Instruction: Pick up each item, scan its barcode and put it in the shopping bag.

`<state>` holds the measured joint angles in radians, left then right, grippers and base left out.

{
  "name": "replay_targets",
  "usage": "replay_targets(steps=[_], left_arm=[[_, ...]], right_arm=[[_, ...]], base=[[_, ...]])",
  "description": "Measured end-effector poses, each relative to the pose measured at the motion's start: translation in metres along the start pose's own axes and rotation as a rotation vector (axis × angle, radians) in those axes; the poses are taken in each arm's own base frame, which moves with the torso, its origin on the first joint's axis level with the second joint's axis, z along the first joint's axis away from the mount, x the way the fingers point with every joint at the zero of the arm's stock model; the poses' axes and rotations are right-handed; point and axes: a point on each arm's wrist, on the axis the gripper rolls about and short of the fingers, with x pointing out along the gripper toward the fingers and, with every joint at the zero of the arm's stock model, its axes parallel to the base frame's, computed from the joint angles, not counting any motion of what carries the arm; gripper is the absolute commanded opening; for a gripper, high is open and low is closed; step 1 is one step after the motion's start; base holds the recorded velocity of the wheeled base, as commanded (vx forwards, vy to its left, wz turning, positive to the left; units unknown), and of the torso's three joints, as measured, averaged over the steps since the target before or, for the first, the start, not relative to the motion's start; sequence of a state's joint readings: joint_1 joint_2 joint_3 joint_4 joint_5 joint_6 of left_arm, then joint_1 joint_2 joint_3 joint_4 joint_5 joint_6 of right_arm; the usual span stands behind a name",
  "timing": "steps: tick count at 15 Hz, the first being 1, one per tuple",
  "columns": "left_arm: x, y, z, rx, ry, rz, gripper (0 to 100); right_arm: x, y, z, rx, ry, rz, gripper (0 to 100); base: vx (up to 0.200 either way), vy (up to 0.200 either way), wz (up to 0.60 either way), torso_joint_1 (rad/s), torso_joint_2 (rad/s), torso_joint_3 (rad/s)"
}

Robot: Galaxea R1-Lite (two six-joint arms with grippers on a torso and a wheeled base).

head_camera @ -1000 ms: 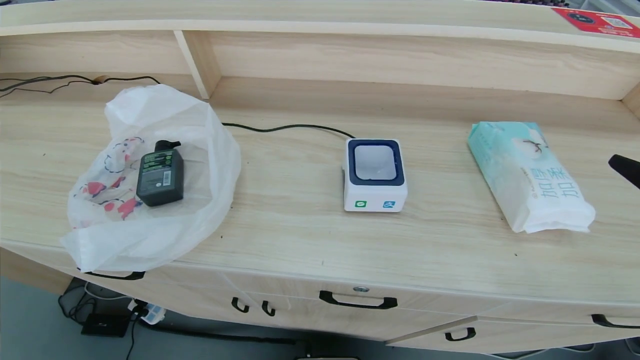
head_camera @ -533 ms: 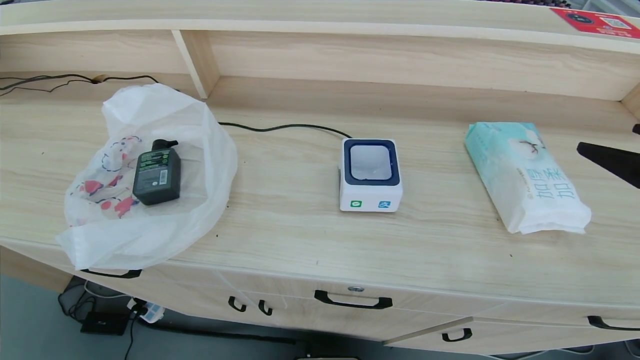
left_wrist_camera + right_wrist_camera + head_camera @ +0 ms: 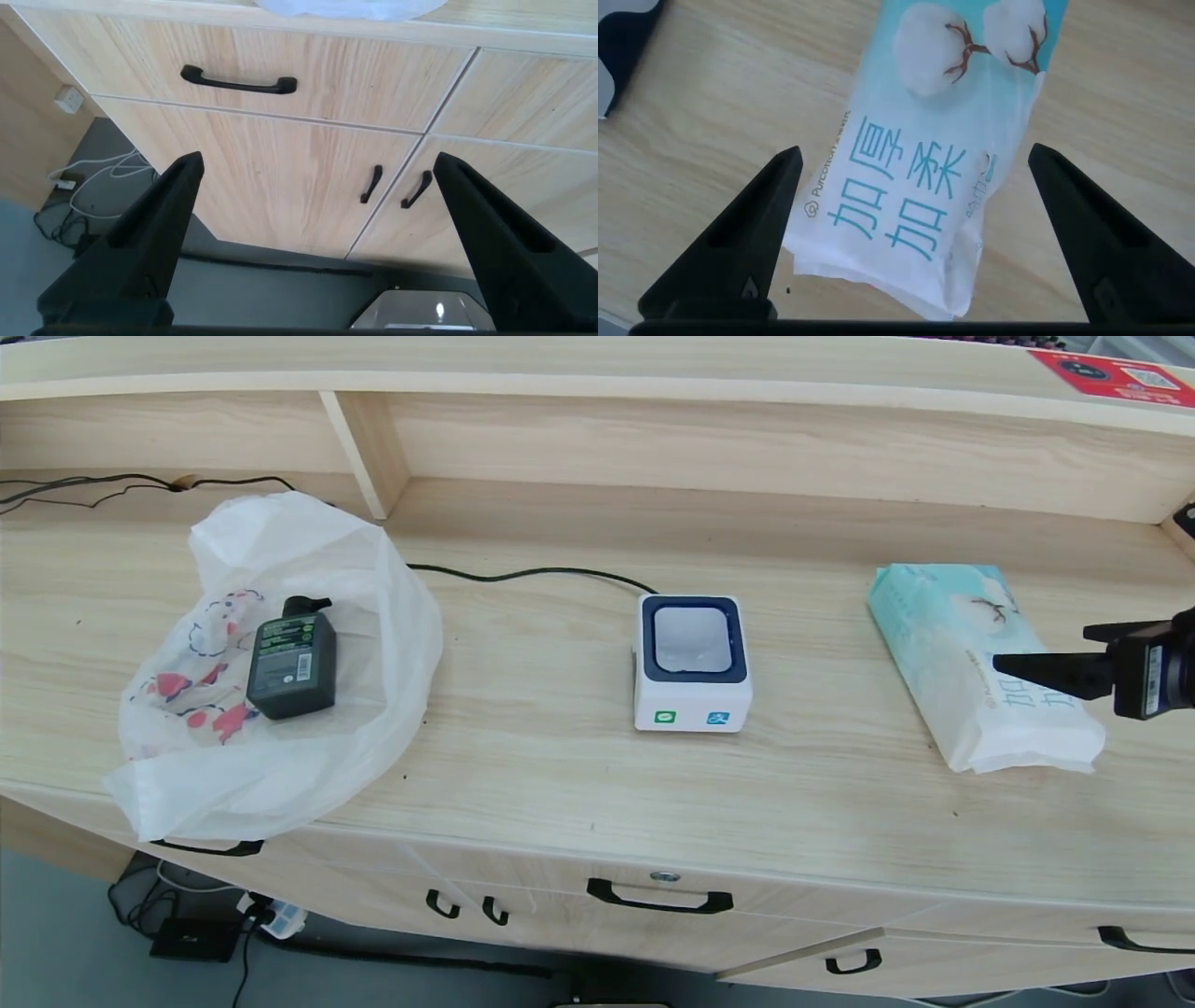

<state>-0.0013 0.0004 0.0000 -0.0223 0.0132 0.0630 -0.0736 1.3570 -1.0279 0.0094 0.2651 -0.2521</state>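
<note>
The wooden counter [image 3: 560, 784] is seen beneath the right tool [image 3: 915, 157], whose fingers are spread wide with nothing between them. The white shopping bag [image 3: 373, 644] is laid open on the counter, far from that tool toward the robot's left. The tissue pack [image 3: 915, 215] is lying flat directly under the right tool, framed between its two fingers and not touched. The barcode scanner [image 3: 693, 663] is placed between bag and pack, well apart from the tool. A dark bottle [image 3: 291, 658] is lying inside the bag. The left tool [image 3: 318, 163] is held spread and empty below the counter edge, facing the drawer fronts [image 3: 280, 149].
</note>
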Motion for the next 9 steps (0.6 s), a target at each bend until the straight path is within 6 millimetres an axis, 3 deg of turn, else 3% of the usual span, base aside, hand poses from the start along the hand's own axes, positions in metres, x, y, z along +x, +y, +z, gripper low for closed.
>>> replay_targets(steps=[4, 9], left_arm=[[0.000, 0.000, 0.000, 0.000, 0.000, -0.001, 100], [0.000, 0.000, 0.000, -0.001, 0.000, 0.000, 100]], right_arm=[[0.024, -0.012, 0.018, 0.026, 0.030, 0.008, 100], [0.048, -0.016, 0.007, 0.074, 0.092, 0.046, 100]], base=[[0.000, 0.000, 0.00, 0.000, 0.00, 0.000], [0.000, 0.000, 0.00, 0.000, 0.00, 0.000]])
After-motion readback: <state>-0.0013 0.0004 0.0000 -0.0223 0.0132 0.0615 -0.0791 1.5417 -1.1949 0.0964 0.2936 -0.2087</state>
